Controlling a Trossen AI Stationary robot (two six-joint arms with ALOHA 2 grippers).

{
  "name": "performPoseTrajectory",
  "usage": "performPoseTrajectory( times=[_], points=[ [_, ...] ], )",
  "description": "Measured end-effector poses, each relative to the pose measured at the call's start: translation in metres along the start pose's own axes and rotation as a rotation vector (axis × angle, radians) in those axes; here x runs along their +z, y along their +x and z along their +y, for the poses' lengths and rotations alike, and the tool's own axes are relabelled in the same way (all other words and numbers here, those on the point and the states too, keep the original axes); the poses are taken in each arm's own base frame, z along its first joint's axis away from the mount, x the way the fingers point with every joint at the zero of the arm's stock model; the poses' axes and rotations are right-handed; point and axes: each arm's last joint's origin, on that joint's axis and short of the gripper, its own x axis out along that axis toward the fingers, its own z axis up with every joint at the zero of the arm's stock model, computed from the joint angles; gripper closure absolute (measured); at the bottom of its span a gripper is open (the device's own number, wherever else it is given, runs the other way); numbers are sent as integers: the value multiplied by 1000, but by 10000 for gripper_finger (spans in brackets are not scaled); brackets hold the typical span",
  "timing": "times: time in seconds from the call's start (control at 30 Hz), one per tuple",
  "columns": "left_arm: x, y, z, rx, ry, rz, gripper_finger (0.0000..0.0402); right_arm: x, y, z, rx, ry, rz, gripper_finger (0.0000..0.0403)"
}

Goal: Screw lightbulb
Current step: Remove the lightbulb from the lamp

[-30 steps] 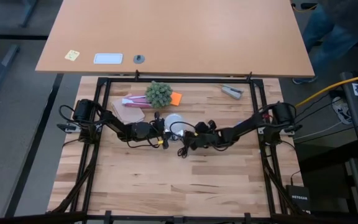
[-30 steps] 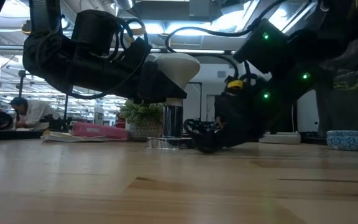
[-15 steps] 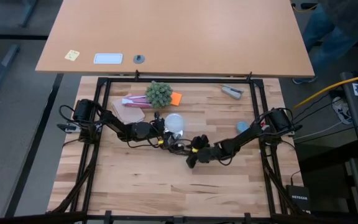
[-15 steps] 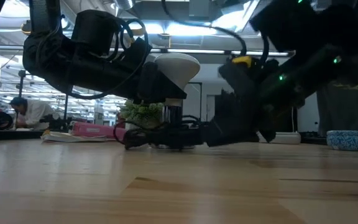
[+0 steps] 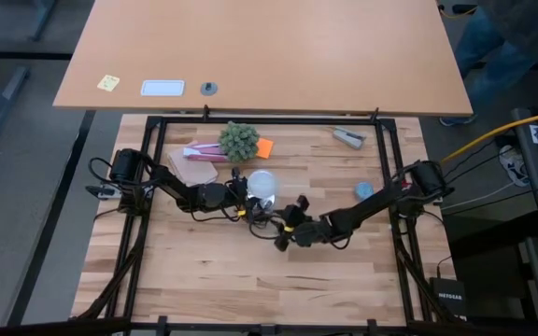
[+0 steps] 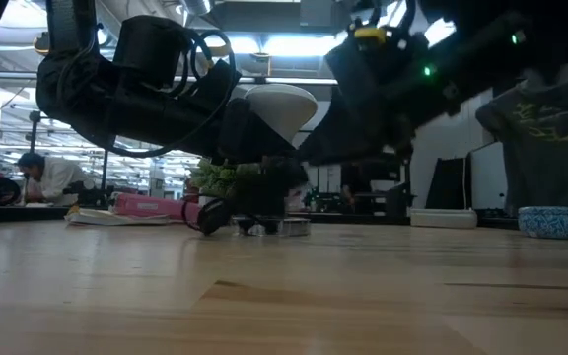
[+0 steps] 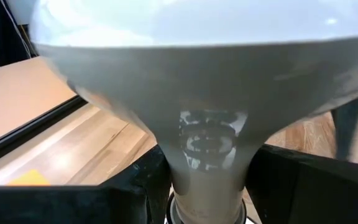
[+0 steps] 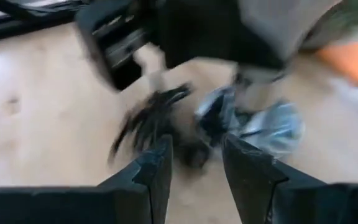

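Observation:
The frosted white lightbulb (image 5: 262, 182) stands upright, dome up, in my left gripper (image 5: 247, 191), which is shut on it; it also shows in the low view (image 6: 282, 104) and fills the left wrist view (image 7: 197, 62). Below its base, the flat silver socket disc (image 6: 264, 225) lies on the table, its black cord (image 6: 210, 215) bunched beside it. Whether the base sits in the socket I cannot tell. My right gripper (image 5: 281, 235) is open and empty, on the near side of the socket (image 8: 272, 127), raised off the table. My left gripper pinches the bulb's narrow neck (image 7: 207, 149) between its two fingers (image 7: 148, 186), just above the metal screw base (image 7: 207, 211). The fingers come in level from the table's left. The bulb stands upright over the socket disc.
A potted plant (image 5: 239, 140), a pink box (image 5: 204, 149), a brown pad (image 5: 192, 170) and an orange note (image 5: 264, 147) lie at the far side behind the bulb. A small blue bowl (image 5: 363, 190) sits to the right. Bare wood lies toward the near edge.
My right gripper has drawn back from the socket toward the table's near edge and risen off the table. The black cord has shifted and now lies bunched to the left of the socket. My left gripper and the bulb have kept still.

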Motion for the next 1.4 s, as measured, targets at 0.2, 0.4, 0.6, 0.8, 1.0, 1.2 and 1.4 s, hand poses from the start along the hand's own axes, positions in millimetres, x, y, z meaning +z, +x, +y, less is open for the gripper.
performPoseTrajectory(
  times=[0.2,0.4,0.6,0.8,1.0,1.2,1.4],
  points=[
    [0,0,0,1,-9,0,244,24,-17,-6,-144,-90,0,260],
    [0,0,0,1,-20,0,244,22,-16,-13,-253,-138,-1,260],
    [0,0,0,1,-41,0,244,4,5,-24,-279,-141,86,260],
    [0,0,0,0,-40,0,244,-21,22,-21,-151,-47,212,260],
    [0,0,0,0,-40,0,244,-43,45,-3,30,96,142,260],
    [0,0,0,-2,-41,0,244,-55,64,8,148,114,58,260],
    [0,0,0,-3,-41,0,244,-37,75,23,201,-42,28,260]
  ],
)
